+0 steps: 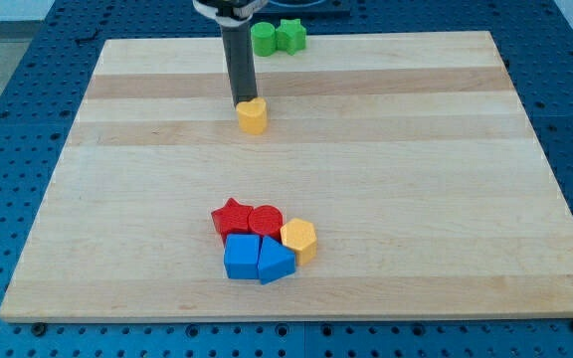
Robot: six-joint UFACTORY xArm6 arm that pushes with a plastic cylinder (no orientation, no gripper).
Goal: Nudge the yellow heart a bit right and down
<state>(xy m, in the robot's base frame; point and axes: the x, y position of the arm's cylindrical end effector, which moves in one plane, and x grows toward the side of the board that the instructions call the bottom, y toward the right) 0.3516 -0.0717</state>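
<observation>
The yellow heart (253, 116) sits on the wooden board in the upper middle of the view. My tip (243, 103) is at the heart's upper left edge, touching or nearly touching it. The dark rod rises straight up from there to the view's top.
A green cylinder (264, 39) and a green star (289, 36) stand side by side at the board's top edge. A cluster lies at the lower middle: red star (232, 217), red cylinder (266, 221), yellow hexagon (298, 239), blue cube (242, 257), blue pointed block (275, 261). The board (416, 179) ends on all sides.
</observation>
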